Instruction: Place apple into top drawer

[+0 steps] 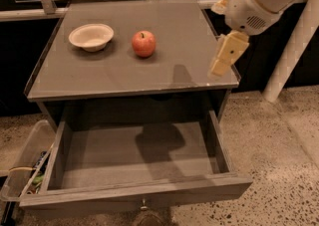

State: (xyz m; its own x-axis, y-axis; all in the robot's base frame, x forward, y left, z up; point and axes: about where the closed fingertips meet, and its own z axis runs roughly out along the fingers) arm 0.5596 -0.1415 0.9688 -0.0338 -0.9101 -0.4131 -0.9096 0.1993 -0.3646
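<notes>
The red apple [143, 44] with yellowish patches and a short stem sits on the grey cabinet top [164, 65], near its middle. The top drawer [134, 190] below is pulled wide open, and its inside shows nothing. Its small metal knob [143, 203] shows at the front panel. My gripper [223, 62] hangs from the white arm over the right edge of the cabinet top, well to the right of the apple and apart from it. It holds nothing.
A shallow cream bowl [91, 36] stands left of the apple. A clear plastic bin [22, 163] with small items sits on the floor left of the drawer. A white post [291, 51] stands at the right. A metal rail [99, 8] runs behind the cabinet.
</notes>
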